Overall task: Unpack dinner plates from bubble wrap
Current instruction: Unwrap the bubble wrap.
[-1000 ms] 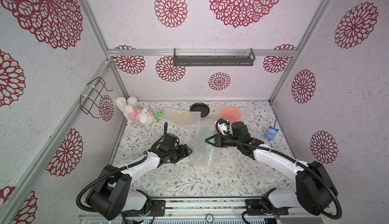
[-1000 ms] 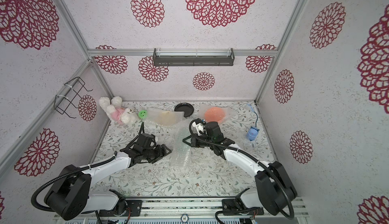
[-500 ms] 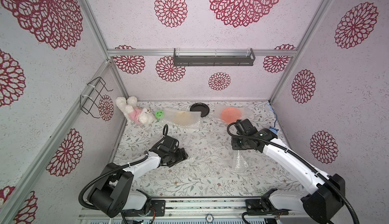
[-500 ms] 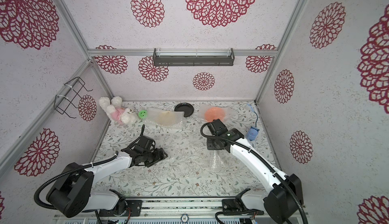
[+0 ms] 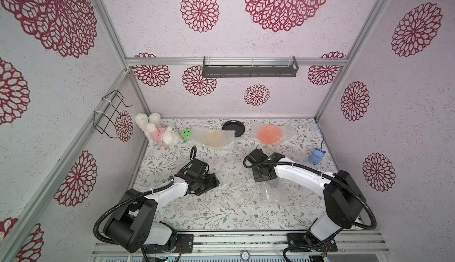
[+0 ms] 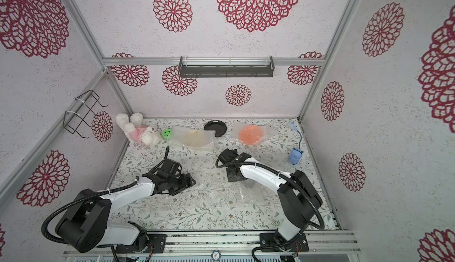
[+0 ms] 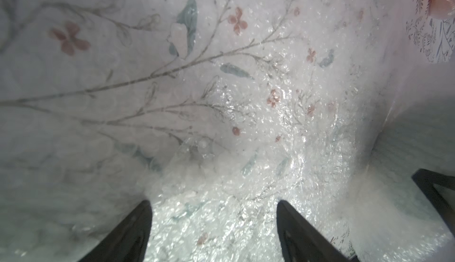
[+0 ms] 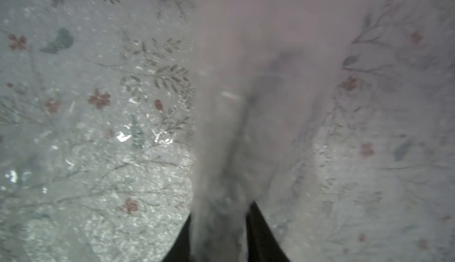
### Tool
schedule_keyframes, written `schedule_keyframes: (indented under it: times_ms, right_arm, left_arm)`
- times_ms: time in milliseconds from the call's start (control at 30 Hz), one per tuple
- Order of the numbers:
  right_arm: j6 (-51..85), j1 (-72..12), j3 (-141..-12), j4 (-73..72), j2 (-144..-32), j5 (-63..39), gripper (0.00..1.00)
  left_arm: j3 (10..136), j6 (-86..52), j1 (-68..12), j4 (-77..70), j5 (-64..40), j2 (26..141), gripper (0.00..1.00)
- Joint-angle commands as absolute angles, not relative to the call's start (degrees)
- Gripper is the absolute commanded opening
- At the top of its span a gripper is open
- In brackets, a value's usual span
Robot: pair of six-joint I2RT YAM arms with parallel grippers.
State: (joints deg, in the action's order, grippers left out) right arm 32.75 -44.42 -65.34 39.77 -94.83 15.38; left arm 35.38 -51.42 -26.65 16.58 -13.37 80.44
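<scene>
Bubble wrap (image 5: 248, 193): loose sheet, now spread front-centre on floral table (image 5: 197, 214); earlier hanging bunched. Left gripper (image 7: 213, 203) spread; right gripper (image 8: 220, 211) straddles a fold, grip unclear. Red-rosette walls (image 5: 246, 26).

Dinner plates in sight: three. These are one round black plate (image 5: 232, 126), one round orange plate (image 5: 270, 135) and one round cream plate (image 5: 213, 138).

Clear bubble wrap: one covering sheet (image 5: 198, 132) on the cream plate, one wrapping sheet (image 5: 254, 127) round the orange, and one loose crumpled patch (image 5: 273, 194), sheet count undeterminable.

Singly: white plush rabbit (image 5: 157, 131), small green smiley disc (image 5: 186, 133), small blue toy figure (image 5: 317, 155), black wire rack (image 5: 110, 115), dark grey wall shelf (image 5: 250, 69).
</scene>
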Motion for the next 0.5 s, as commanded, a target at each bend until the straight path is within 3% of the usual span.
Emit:
schedule_keyframes:
  times_ms: [0, 233, 367, 467]
  right_arm:
    - [35.2, -45.1, -65.8, 32.6, -96.9, 9.3, 0.46]
    - [32.4, -45.4, -67.4, 24.1, -95.0, -4.5, 0.76]
    - [29.7, -43.1, -67.6, 24.7, -89.4, -10.4, 0.80]
    - [29.2, -35.1, -61.6, 25.3, -83.0, -11.3, 0.79]
  left_arm:
    - [35.5, -51.1, -26.2, 15.6, -13.1, 81.5, 0.82]
    - [36.9, -50.2, -25.8, 17.0, -14.3, 79.6, 0.82]
    - [38.5, -48.8, -26.4, 17.5, -17.6, 76.3, 0.81]
    - [40.9, -47.3, -29.4, 19.9, -16.5, 73.8, 0.81]
